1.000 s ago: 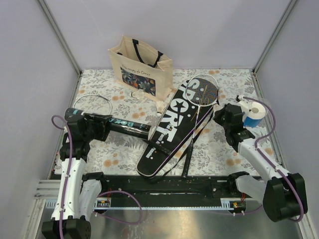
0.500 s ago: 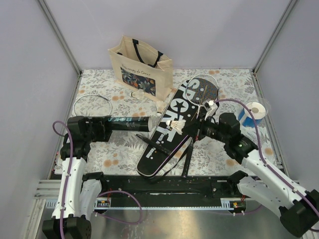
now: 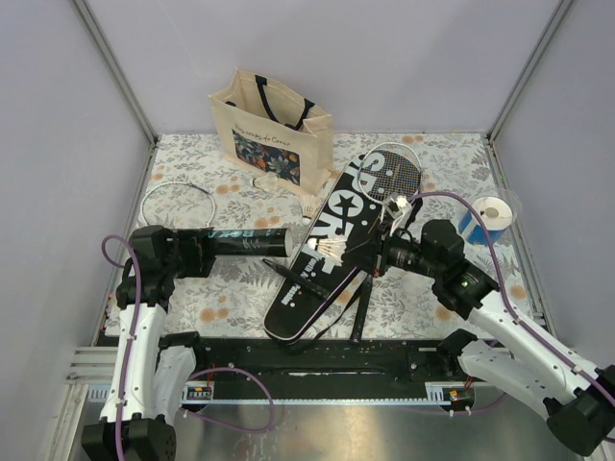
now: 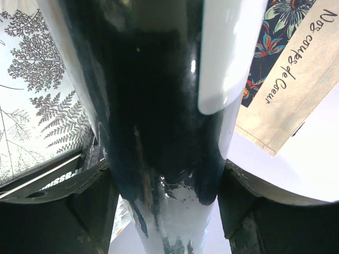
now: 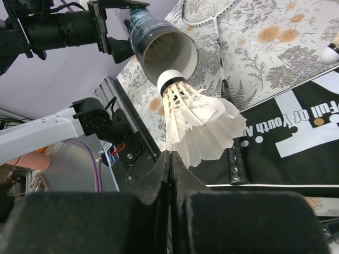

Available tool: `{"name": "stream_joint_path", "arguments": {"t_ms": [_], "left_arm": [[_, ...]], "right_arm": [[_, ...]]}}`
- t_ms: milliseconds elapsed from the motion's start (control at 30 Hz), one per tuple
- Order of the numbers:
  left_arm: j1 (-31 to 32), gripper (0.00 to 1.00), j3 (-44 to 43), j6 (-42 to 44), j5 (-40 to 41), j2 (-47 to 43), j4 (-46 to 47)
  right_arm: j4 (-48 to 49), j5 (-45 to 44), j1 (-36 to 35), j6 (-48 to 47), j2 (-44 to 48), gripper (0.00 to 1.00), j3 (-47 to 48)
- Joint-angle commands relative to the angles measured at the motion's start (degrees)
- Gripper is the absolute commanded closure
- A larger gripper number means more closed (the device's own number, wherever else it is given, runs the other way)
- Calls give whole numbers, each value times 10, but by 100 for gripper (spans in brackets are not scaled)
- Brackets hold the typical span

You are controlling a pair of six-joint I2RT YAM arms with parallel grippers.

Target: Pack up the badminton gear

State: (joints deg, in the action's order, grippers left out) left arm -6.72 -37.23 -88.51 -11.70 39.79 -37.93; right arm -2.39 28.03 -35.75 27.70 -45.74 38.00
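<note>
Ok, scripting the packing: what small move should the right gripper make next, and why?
Probably ease the right gripper toward the black tube: it pinches a shuttlecock by the feathers, cork facing the tube's open mouth, not yet inside; the left gripper holds the tube.

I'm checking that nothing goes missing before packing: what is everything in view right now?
tablecloth: one, pale floral print, under everything.
tote bag: one, beige with dark floral print, standing far left of centre.
racket cover: one, black with white SPORT lettering, lying diagonally at centre.
rackets: two, thin pale frames; one head on the cover's far end, the other at the left, beyond the tube.
tube: one, black, in the left gripper, open end towards centre.
held shuttlecock: one, white, above the cover.
loose shuttlecock: at least one, white, between bag and cover.
roll: one, blue and white, right edge.
left gripper: closed around the tube.
right gripper: shut on the held shuttlecock.
</note>
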Motion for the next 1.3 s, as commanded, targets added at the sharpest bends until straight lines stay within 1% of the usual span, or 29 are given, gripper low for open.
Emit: {"name": "stream_joint_path", "arguments": {"t_ms": [0,267,467,600,700,800,867,1100,1267], "left_arm": [[-3,67,-25,0,8,-13,13],[-4,68,-28,25,4,-15,21],[-4,69,-10,17,-31,-14,36],[-3,70,-7,19,-36,-17,35],[-4,71,-3,15,-25,-23,33],[-4,71,-2,11,-19,-23,30],[-4,71,-4,13,-13,-23,24],[-4,72,-25,36,18,-25,5],[-4,71,-32,47,19,-25,6]], "right_arm": [[55,-6,-28,12,-28,100,40],[94,-17,-73,11,-109,100,75],[123,-34,-117,15,-185,100,115],[115,-42,-135,17,-225,100,141],[106,-68,-139,14,-217,100,132],[58,-129,-139,-1,-187,100,123],[46,-162,-139,-9,-166,100,109],[-18,-203,-139,-23,-104,100,83],[-33,-206,-139,-27,-95,100,78]]}}
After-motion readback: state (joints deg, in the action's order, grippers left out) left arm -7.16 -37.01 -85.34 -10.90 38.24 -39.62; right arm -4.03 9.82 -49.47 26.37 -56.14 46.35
